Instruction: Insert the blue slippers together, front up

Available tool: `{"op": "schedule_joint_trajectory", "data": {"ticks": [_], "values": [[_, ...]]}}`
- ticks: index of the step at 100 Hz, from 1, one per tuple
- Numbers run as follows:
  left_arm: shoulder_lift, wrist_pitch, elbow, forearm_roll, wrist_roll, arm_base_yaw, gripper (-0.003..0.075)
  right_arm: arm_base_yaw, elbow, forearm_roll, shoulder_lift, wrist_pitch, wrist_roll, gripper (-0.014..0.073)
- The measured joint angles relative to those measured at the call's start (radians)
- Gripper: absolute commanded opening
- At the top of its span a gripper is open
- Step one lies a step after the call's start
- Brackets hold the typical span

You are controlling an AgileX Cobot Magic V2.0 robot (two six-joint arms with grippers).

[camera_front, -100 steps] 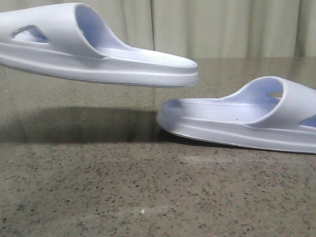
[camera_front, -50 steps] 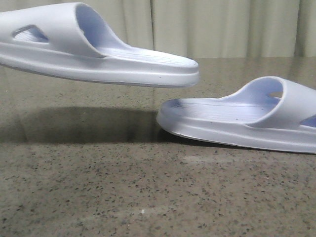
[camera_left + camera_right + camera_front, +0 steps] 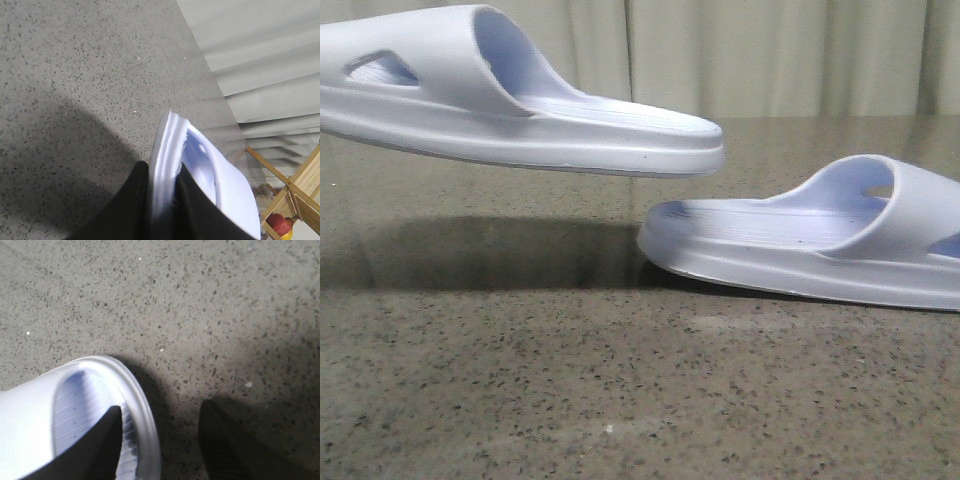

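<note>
One blue slipper (image 3: 520,120) hangs in the air at the upper left of the front view, sole down, its heel end pointing right. My left gripper (image 3: 162,197) is shut on this slipper's (image 3: 165,165) sole edge, one black finger on each side. The other blue slipper (image 3: 800,245) lies on the table at the right, strap to the right, its heel end just below the first one's heel. My right gripper (image 3: 162,407) is open and straddles this slipper's (image 3: 75,410) rim, one finger over the ribbed footbed and one outside over the table. Neither gripper shows in the front view.
The speckled grey-brown stone table (image 3: 620,380) runs across the front. A pale curtain (image 3: 770,50) hangs behind it. A wooden rack (image 3: 295,195) with a red object (image 3: 280,226) stands beyond the table edge in the left wrist view.
</note>
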Motion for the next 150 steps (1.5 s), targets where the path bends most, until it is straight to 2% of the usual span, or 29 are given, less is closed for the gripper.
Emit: {"op": "schedule_joint_trajectory", "data": {"ticks": [78,123,150], "values": [[0.000,0.000,0.000,0.000,0.000,0.000,0.0019,0.000,0.000,0.197,0.000,0.035,0.000,0.0295],[0.000,0.000,0.000,-0.006,0.000,0.000,0.0019,0.000,0.000,0.218,0.000,0.040,0.000,0.0295],[0.000,0.000,0.000,-0.012,0.000,0.000,0.0019,0.000,-0.007,0.281,0.045,0.031,0.000,0.0294]]}}
